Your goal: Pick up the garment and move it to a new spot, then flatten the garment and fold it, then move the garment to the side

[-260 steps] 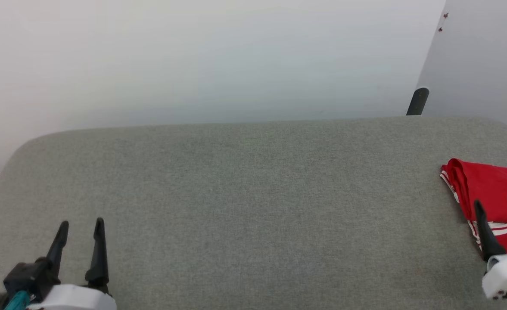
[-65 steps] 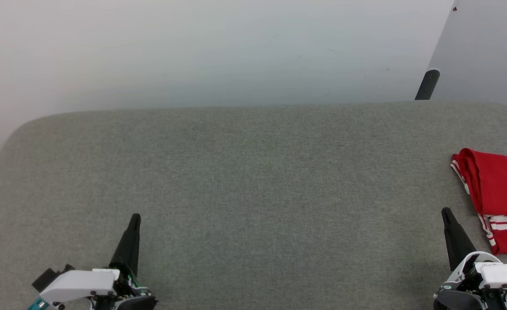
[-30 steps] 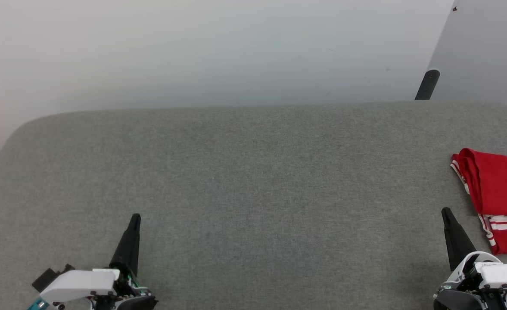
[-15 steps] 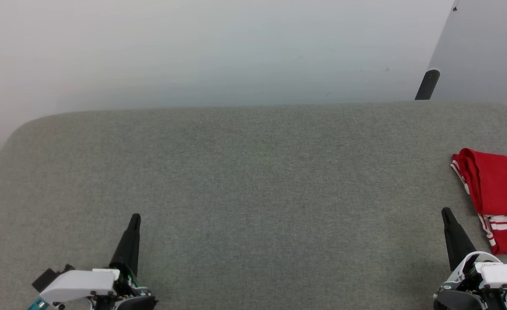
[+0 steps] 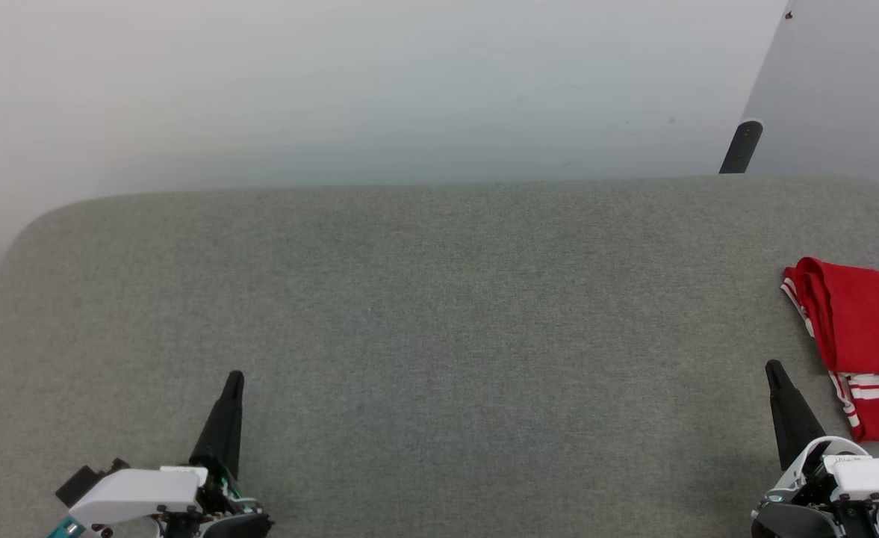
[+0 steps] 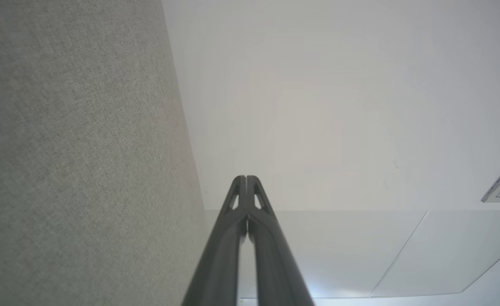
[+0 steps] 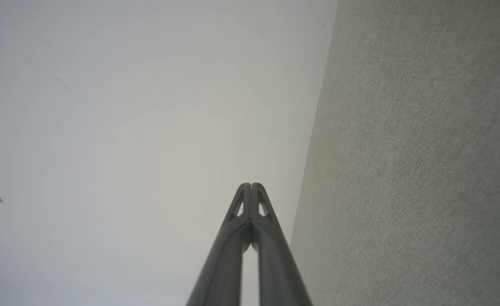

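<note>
we look down on a broad grey fabric-covered surface with rounded far corners and a pale wall behind it. the garment lies folded into a compact red bundle at the right edge of the head view (the frame cuts off its right part). red-and-white striped trim shows along its left side and near its lower corner. our left gripper sits at the lower left of that view, its two dark fingers pressed together into a single point and holding nothing. it is over bare fabric, well apart from the garment. our right gripper sits at the lower right, likewise pinched closed and empty, its tip near the garment's lower left corner but not touching it. in the left wrist view our fingers meet tip to tip with nothing between them, the grey surface to one side and the wall beyond. the right wrist view shows the same for the other pair. a dark post stands behind the surface's far right corner.
</note>
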You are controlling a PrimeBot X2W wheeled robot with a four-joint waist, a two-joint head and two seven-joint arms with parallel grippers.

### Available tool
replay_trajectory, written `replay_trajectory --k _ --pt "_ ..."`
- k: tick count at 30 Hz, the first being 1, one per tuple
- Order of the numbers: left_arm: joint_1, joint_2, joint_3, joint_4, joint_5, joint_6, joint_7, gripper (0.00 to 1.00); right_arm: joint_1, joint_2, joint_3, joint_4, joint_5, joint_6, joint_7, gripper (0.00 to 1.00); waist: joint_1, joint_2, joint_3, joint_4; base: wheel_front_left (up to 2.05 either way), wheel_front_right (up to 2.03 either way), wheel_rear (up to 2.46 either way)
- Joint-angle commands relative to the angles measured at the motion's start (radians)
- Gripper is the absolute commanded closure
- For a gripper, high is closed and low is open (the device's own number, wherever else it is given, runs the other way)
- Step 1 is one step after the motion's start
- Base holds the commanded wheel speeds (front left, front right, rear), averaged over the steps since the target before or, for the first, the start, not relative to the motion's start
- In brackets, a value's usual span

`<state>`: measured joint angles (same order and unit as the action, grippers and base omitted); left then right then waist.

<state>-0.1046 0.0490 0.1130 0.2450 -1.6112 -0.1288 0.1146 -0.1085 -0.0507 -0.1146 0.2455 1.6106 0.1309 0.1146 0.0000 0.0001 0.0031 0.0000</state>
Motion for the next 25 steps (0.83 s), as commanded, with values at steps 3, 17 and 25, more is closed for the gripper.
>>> replay_trajectory --k 3,17,25 --pt "-0.009 0.000 0.002 0.001 -0.003 -0.004 0.003 1.00 -0.003 0.003 0.000 0.000 0.004 0.000 0.001 1.00 0.0000 -0.0001 0.000 0.000 0.00 0.00 0.00" --pt "-0.009 0.000 0.002 0.001 -0.003 -0.004 0.002 1.00 -0.003 0.003 0.000 0.000 0.004 0.000 0.001 1.00 0.0000 -0.0001 0.000 0.000 0.00 0.00 0.00" --pt "-0.009 0.000 0.002 0.001 -0.003 -0.004 0.002 1.00 -0.003 0.003 0.001 0.000 0.005 0.000 0.001 1.00 0.0000 -0.0001 0.000 0.000 0.00 0.00 0.00"
